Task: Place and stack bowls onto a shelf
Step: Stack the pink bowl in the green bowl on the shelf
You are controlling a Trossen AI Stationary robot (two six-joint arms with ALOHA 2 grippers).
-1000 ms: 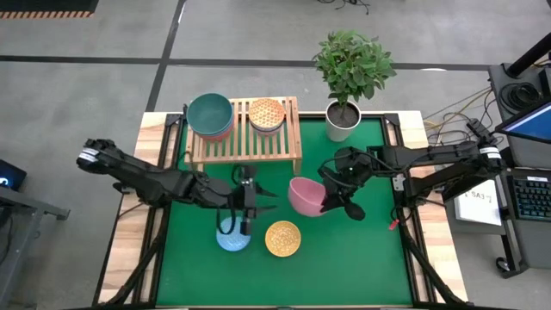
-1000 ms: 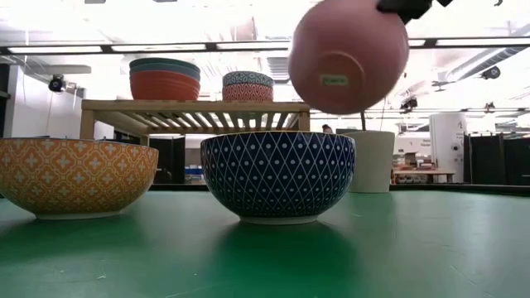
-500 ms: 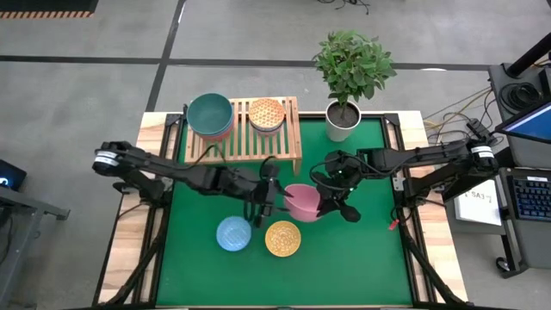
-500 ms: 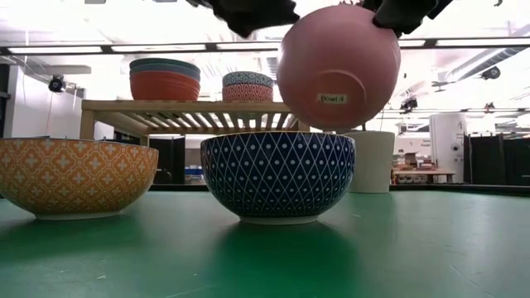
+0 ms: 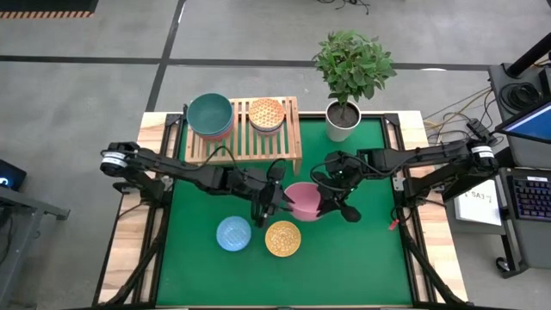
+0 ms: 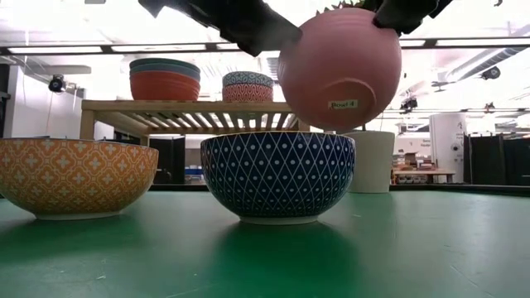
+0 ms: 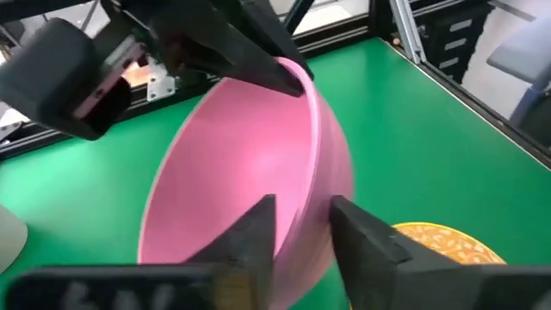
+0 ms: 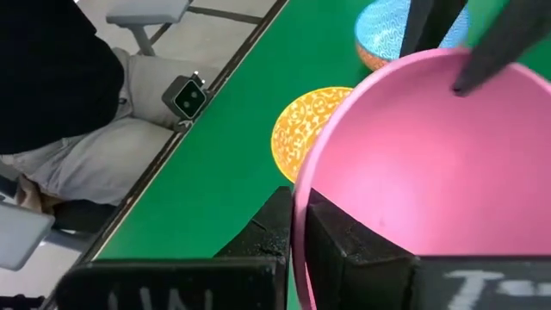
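Note:
The pink bowl [image 5: 303,201] [image 6: 339,66] hangs in the air over the green mat, tilted on its side. My right gripper [image 5: 325,200] [image 8: 297,228] is shut on its right rim. My left gripper [image 5: 280,202] [image 7: 301,237] is open at the opposite rim, one finger inside the bowl and one outside; I cannot tell whether they touch. The wooden shelf [image 5: 245,142] carries a teal-topped stack [image 5: 210,114] and an orange patterned stack [image 5: 266,114]. A blue patterned bowl [image 5: 233,232] [image 6: 277,178] and a yellow patterned bowl [image 5: 282,238] [image 6: 74,178] rest on their bases on the mat. My right gripper pinches the pink bowl's rim [image 8: 294,198] on the bowl's right side, one finger inside the hollow and one outside. The fingers reach in roughly level from the table's right. The bowl is lifted clear, tipped so its base [image 6: 335,103] points downward toward the near edge.
A white plant pot [image 5: 343,120] [image 6: 368,161] stands at the mat's far right, beside the shelf. The two patterned bowls sit just below and nearward of the held bowl. A seated person's legs [image 8: 69,129] show beside the table in the right wrist view.
My left gripper has travelled from above the blue bowl toward the table's right, ending with its fingers astride the pink bowl's left rim. The right gripper has shifted the pink bowl slightly leftward and turned it a little; it stays lifted.

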